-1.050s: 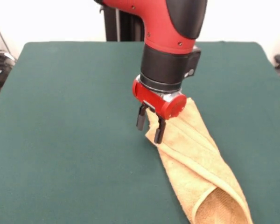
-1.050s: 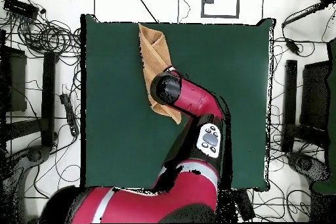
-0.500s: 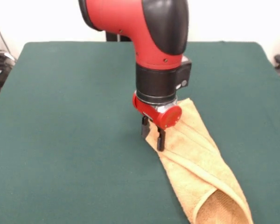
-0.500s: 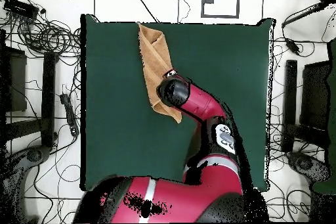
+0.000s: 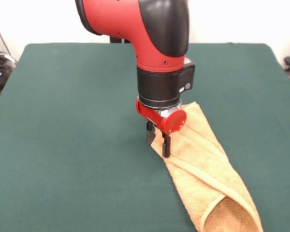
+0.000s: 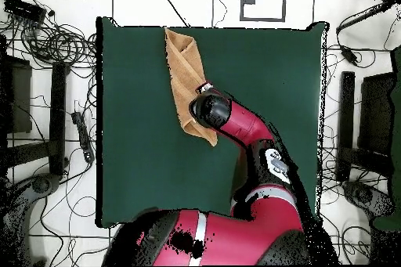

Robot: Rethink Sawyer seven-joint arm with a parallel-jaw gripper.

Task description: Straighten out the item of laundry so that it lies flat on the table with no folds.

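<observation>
The item of laundry is a golden-orange towel folded lengthwise into a narrow strip. It runs diagonally across the green table from the centre to the near right, and its near end curls into an open loop. My gripper points straight down at the strip's far left edge. It is open, with one finger on the bare table and the other finger on the cloth. In the overhead view the towel lies by the table's top edge, and my arm's wrist hides the gripper.
Cables, stands and dark equipment ring the table on the floor. The table's near edge lies close to the towel's looped end.
The gripper has dropped from just above the towel's edge down onto it, then held nearly still. The arm's upper part has swung left in the front view. The towel has not shifted.
</observation>
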